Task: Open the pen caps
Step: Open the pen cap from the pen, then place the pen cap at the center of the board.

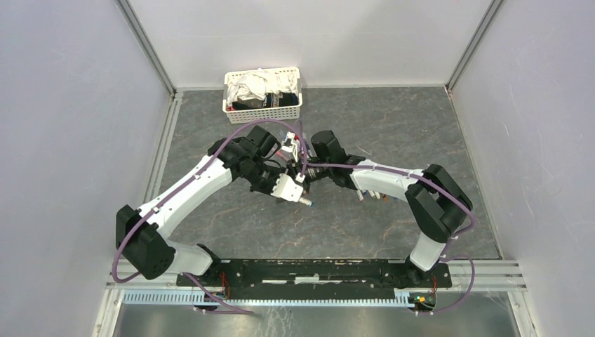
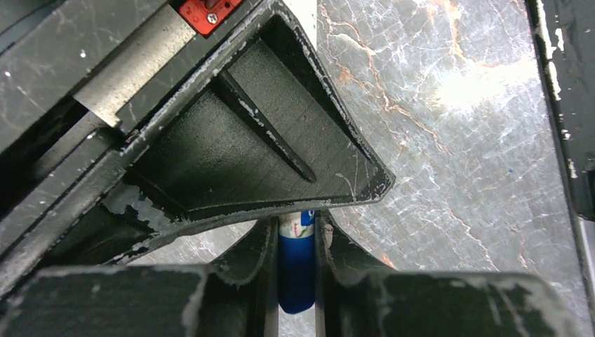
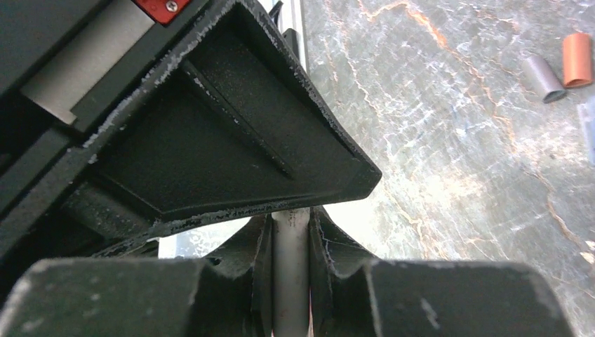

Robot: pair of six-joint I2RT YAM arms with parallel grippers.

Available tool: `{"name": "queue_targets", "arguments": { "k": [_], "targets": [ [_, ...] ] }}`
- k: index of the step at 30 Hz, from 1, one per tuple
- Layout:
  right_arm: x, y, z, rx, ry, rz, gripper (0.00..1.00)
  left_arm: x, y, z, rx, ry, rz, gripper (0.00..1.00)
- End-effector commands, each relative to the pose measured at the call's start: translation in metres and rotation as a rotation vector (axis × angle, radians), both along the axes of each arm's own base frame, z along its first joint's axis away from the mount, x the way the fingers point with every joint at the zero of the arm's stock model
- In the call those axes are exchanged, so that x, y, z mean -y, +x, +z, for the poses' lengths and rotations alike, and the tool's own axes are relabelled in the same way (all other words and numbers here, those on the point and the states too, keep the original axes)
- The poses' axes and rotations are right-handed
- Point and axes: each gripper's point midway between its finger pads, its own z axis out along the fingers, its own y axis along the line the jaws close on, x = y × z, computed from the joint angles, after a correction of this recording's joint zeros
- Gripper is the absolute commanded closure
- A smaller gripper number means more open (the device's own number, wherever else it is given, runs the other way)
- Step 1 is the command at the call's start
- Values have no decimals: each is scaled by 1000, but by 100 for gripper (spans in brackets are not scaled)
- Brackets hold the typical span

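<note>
Pinched a blue pen cap [image 2: 296, 270] in the left gripper [image 2: 296, 232], fingers drawn narrow around it. Clamped a white pen barrel [image 3: 290, 274] in the right gripper [image 3: 290, 221], equally narrow. Held both close together over the middle of the grey marbled table [image 1: 393, 126]. Showed, farther off on the table, a grey cap [image 3: 544, 78] just beside an orange cap [image 3: 577, 60], both loose. Showed, by the far wall, a white slotted basket [image 1: 263, 109] of cloths.

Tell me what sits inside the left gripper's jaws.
A blue pen end with a white band, clamped in the left gripper. The gripper itself covers the rest of the pen, so its other end is unseen.
</note>
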Motion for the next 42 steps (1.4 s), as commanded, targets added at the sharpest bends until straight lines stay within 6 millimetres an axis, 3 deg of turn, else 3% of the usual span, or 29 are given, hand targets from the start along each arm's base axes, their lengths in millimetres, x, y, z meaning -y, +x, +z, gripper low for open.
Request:
{"name": "queue_targets", "arguments": {
  "k": [1, 9, 17, 19, 23, 26, 30, 33, 37, 40, 42],
  "targets": [
    [18, 4, 1, 69, -39, -20, 100, -23, 10, -11, 83, 119, -23, 98],
    [75, 1, -37, 58, -159, -107, 100, -58, 32, -27, 122, 256, 0, 98],
    [105, 0, -55, 71, -246, -145, 100, -74, 81, -21, 195, 258, 110, 98],
    [110, 5, -54, 80, -256, -169, 100, -70, 87, -20, 190, 224, 145, 98],
    [130, 42, -56, 160, -344, -320, 100, -45, 85, -26, 106, 89, 231, 98],
    [168, 87, -61, 231, -481, -543, 100, -31, 93, -43, 37, 30, 334, 98],
    [228, 131, -61, 360, -673, -844, 100, -22, 106, -68, -16, 12, 443, 94],
    [267, 144, -64, 398, -748, -1013, 100, -19, 114, -91, -44, 19, 492, 88],
    [300, 154, -71, 398, -779, -1145, 100, -19, 121, -116, -59, 38, 533, 86],
    [313, 161, -82, 389, -818, -1169, 100, -17, 123, -128, -87, 42, 560, 81],
    [321, 165, -90, 383, -844, -1184, 100, -15, 123, -131, -98, 38, 570, 72]
  ]
}}
